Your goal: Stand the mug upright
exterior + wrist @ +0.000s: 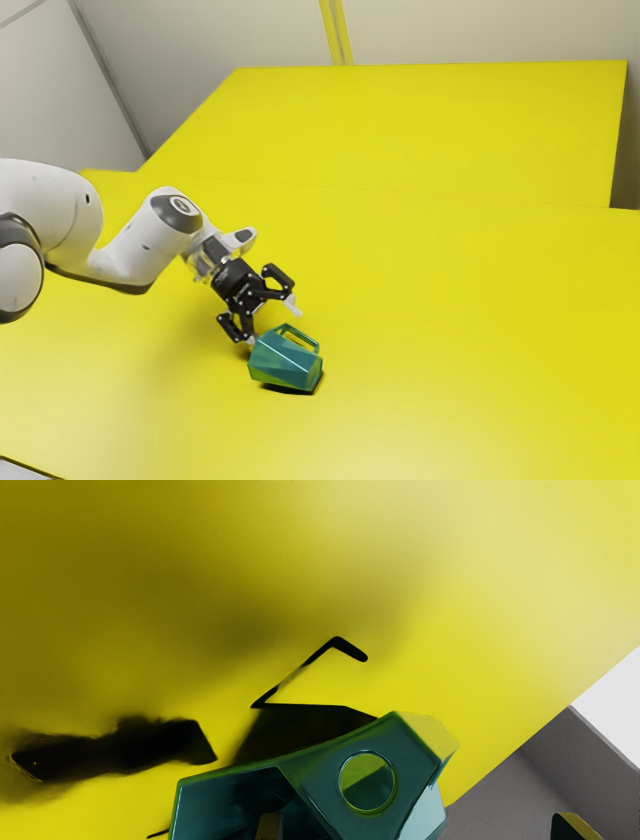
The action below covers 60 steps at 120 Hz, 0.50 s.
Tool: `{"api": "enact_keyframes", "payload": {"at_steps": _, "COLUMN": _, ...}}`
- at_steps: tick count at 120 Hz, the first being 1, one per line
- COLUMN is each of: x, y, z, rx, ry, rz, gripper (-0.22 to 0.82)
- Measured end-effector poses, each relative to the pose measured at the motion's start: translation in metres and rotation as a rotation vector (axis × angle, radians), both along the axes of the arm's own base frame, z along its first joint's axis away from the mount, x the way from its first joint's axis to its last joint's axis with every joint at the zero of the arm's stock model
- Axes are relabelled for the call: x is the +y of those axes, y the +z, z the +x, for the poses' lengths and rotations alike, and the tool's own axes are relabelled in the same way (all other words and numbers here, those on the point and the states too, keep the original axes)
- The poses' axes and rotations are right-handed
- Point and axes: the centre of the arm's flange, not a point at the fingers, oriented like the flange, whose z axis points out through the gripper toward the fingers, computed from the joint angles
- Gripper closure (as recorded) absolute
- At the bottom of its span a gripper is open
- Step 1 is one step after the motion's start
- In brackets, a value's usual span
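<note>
In the exterior view my gripper (272, 323) is open beside the teal mug (285, 364), one fingertip close to the mug's edge and the other above the handle side. The mug lies tilted on its side on the yellow table, its loop handle (302, 336) uppermost. In the wrist view the angular mug (320, 790) shows a dark hollow and a round hole. Of my open gripper (422, 826), one fingertip overlaps the hollow and the other stands well apart from the mug. Whether the nearer finger touches it, I cannot tell.
The yellow table (450, 320) stretches around the mug, with another yellow surface (430, 120) behind it near the wall. Past the table's edge in the wrist view is a grey floor (495, 785). Dark shadows lie on the table beside the mug.
</note>
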Motion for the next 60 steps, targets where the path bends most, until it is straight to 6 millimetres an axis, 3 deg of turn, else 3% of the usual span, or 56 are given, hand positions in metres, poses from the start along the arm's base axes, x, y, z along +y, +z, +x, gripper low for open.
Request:
{"api": "enact_keyframes", "payload": {"at_steps": 13, "x": -0.003, "y": 0.002, "z": 0.002, "rx": -0.013, "ry": -0.001, "rz": 0.011, "gripper": 0.39}}
{"api": "enact_keyframes", "payload": {"at_steps": 25, "x": -0.008, "y": 0.004, "z": 0.005, "rx": -0.024, "ry": -0.007, "rz": 0.014, "gripper": 0.57}}
{"api": "enact_keyframes", "payload": {"at_steps": 40, "x": -0.013, "y": 0.008, "z": 0.008, "rx": -0.036, "ry": -0.010, "rz": 0.016, "gripper": 0.68}}
{"api": "enact_keyframes", "payload": {"at_steps": 60, "x": -0.021, "y": 0.010, "z": 0.010, "rx": -0.038, "ry": -0.017, "rz": 0.017, "gripper": 0.75}}
